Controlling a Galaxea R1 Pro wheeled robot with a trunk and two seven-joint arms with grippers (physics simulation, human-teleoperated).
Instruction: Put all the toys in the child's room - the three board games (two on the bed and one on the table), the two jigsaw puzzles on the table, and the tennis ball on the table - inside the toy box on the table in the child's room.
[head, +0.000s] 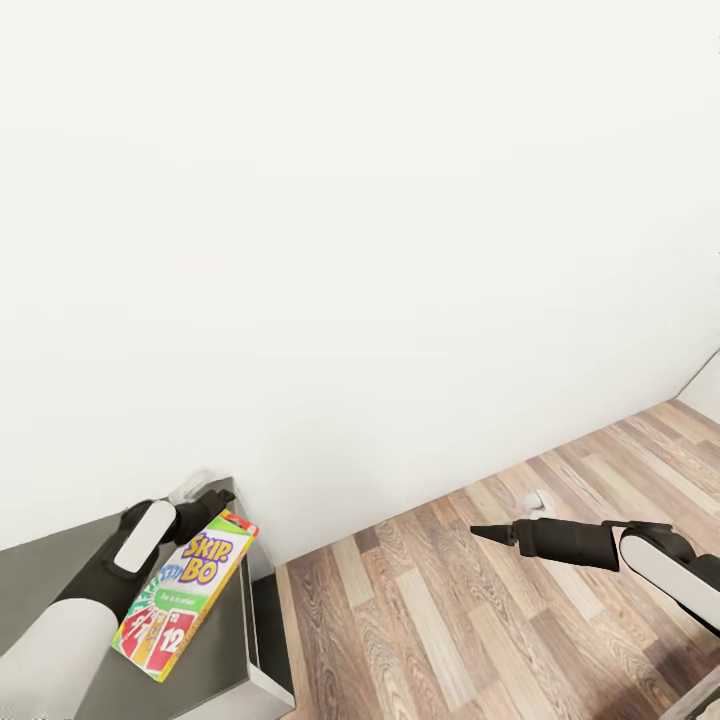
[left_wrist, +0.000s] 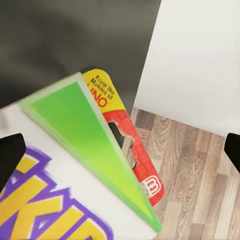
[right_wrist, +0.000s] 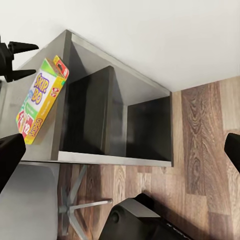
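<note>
The SKIP-BO board game (head: 187, 590), a rainbow box with red cards, lies flat over the dark-grey cabinet top (head: 60, 570). I cannot tell whether it rests on the top or hangs just above it. My left gripper (head: 222, 499) sits at the box's hang-tab end, open. In the left wrist view the box (left_wrist: 75, 165) reaches only part of the way across the space between the left gripper's (left_wrist: 120, 150) fingers. The right wrist view shows the box (right_wrist: 40, 100) and my left gripper (right_wrist: 25, 61) with its fingers apart. My right gripper (head: 480, 531) hovers open over the wood floor, nothing in it.
The cabinet (right_wrist: 115, 115) has open dark compartments and stands against a white wall (head: 360, 250). Wood-plank floor (head: 480, 620) stretches to the right. A star-shaped chair base (right_wrist: 82, 207) stands beside the cabinet. A small white part of my right gripper shows against the floor.
</note>
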